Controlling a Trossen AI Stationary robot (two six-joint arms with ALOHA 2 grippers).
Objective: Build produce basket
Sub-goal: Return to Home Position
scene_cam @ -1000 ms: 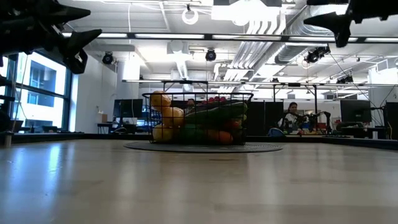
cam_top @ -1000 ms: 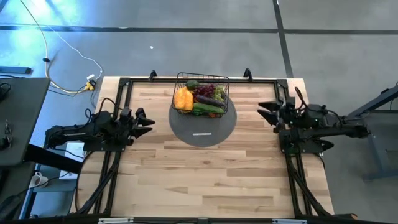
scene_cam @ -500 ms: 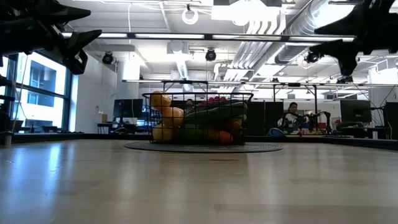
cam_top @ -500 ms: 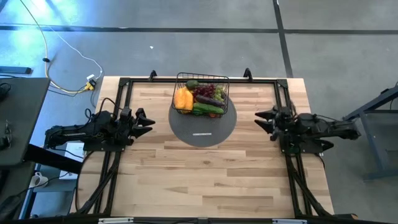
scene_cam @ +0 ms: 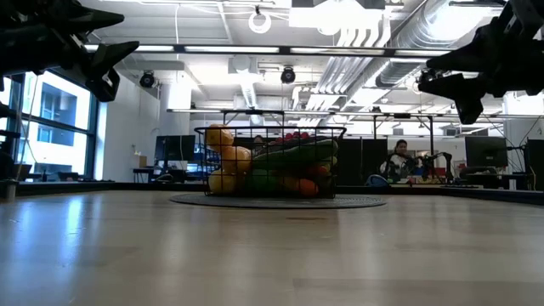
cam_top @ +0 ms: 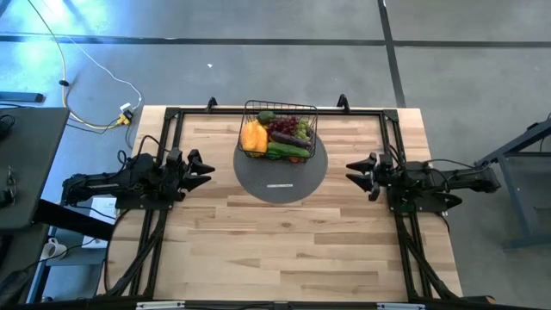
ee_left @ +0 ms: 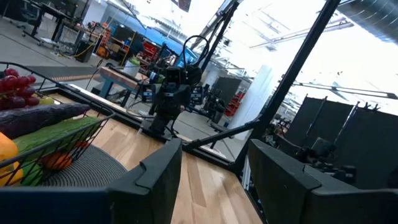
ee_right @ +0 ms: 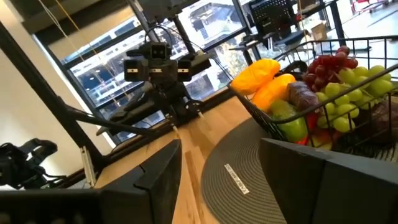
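The black wire-mesh basket [cam_top: 279, 129] stands on the grey round mat [cam_top: 281, 173] at the table's far middle. It is filled with produce: orange mangoes [cam_top: 253, 136], red and green grapes [cam_top: 288, 126], a cucumber [cam_top: 287, 150], an eggplant. It also shows in the low view [scene_cam: 270, 161] and the right wrist view [ee_right: 323, 93]. My left gripper [cam_top: 207, 168] is open and empty above the table's left side. My right gripper [cam_top: 355, 172] is open and empty above the table's right side, pointing toward the mat.
Black frame rails [cam_top: 164, 138] run along the table's left, right and far edges. Bare wooden tabletop [cam_top: 284, 241] lies in front of the mat. A person [scene_cam: 396, 161] sits in the room behind the table.
My right gripper has moved toward the table's left and near edges and gone down, drawing closer to the mat. The basket and my left gripper have stayed still.
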